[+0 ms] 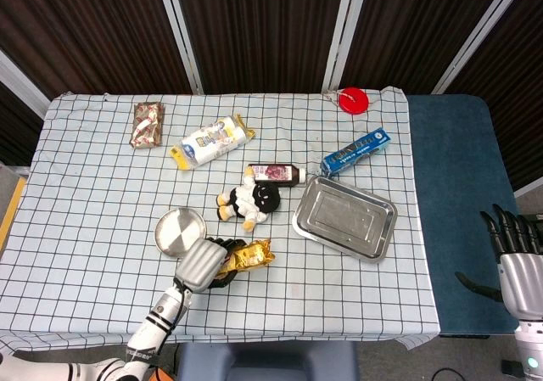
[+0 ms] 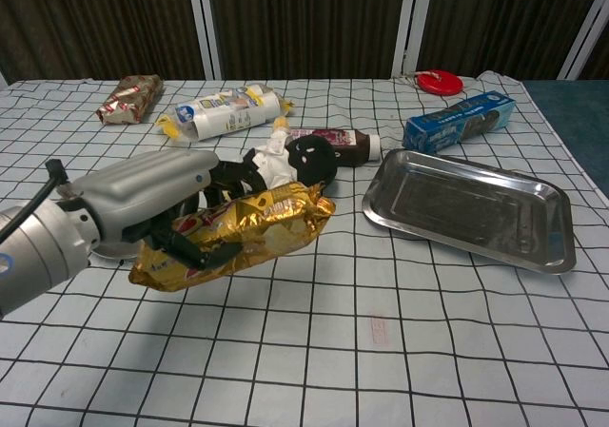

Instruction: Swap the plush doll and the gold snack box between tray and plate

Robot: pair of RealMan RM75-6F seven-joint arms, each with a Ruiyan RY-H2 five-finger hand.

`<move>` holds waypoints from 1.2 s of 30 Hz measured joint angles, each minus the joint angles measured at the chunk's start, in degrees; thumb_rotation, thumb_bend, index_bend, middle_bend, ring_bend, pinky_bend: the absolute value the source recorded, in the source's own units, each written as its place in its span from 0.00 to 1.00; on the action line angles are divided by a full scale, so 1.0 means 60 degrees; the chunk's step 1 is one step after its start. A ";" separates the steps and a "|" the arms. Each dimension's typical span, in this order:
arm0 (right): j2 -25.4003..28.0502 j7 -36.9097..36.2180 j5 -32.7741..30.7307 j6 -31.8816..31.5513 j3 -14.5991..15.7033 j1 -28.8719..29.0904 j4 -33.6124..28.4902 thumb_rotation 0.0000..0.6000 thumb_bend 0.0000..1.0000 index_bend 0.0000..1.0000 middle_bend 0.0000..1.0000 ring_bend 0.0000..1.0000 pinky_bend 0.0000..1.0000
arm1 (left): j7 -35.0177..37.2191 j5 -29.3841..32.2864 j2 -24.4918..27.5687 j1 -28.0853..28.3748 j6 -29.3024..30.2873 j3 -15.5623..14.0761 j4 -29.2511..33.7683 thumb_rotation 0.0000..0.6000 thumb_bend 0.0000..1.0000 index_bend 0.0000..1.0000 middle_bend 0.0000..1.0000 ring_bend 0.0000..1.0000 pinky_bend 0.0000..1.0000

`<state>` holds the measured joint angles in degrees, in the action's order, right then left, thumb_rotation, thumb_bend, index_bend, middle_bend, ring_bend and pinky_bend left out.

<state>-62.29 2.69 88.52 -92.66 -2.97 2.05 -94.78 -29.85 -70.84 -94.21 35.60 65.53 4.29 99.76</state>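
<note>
Checked cloth (image 1: 85, 220) covers the table; dark curtains (image 1: 254, 25) behind.

one doll (image 1: 251, 201), one tray (image 1: 344, 218), one plate (image 1: 179, 231)

The crinkled gold foil snack box (image 1: 246, 257) is held off the round silver plate (image 1: 179, 231). At its 12 o'clock lies the black-and-white plush doll (image 1: 250, 201); the rectangular steel tray (image 1: 344, 218) sits at the doll's 3 o'clock.

red disc (image 1: 353, 100) far edge | blue box (image 1: 356, 151) by tray | brown bottle (image 1: 276, 173) | white bag (image 1: 211, 141) | foil pack (image 1: 147, 124)
</note>
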 measured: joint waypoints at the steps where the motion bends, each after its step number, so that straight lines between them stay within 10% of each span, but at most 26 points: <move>1: 0.0015 -0.0053 0.0031 -0.0026 0.0003 -0.0017 -0.0007 1.00 0.11 0.00 0.00 0.00 0.00 | 0.0042 0.0042 -0.0074 0.0025 -0.0085 -0.0004 -0.0084 1.00 0.44 0.37 0.62 0.59 0.60; 7: 0.0013 -0.0166 0.0078 -0.0099 -0.0053 -0.0082 0.0004 1.00 0.11 0.00 0.00 0.00 0.00 | 0.0098 0.0120 -0.0501 0.0146 -0.0365 -0.0063 -0.0381 1.00 0.44 0.28 0.53 0.50 0.60; 11: -0.0024 -0.0183 0.0117 -0.0170 -0.0089 -0.0108 0.0020 1.00 0.11 0.00 0.00 0.00 0.00 | 0.0157 0.0098 -0.0493 0.0210 -0.0614 -0.0131 -0.0333 1.00 0.43 0.01 0.24 0.26 0.45; 15: -0.0109 -0.0222 0.0121 -0.0314 -0.0181 -0.0150 0.0068 1.00 0.11 0.00 0.00 0.00 0.00 | 0.0173 0.0199 -0.0428 0.0272 -0.0766 -0.0117 -0.0174 1.00 0.43 0.00 0.04 0.07 0.34; 28: -0.0137 -0.0190 0.0081 -0.0094 -0.0224 -0.0133 0.0076 1.00 0.11 0.00 0.00 0.00 0.00 | -0.1189 0.0661 0.0078 0.0242 -0.0301 0.0022 0.0328 1.00 0.42 0.00 0.00 0.00 0.21; 36: -0.0159 -0.0044 0.0216 -0.0009 -0.0151 -0.0125 0.0089 1.00 0.11 0.00 0.00 0.00 0.00 | -0.1772 0.1498 0.0485 0.0565 0.0062 0.1046 0.0243 1.00 0.42 0.00 0.00 0.00 0.20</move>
<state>-63.25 2.43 89.82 -92.72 -3.88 1.30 -94.24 -40.49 -61.85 -91.30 38.99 65.90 10.57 101.22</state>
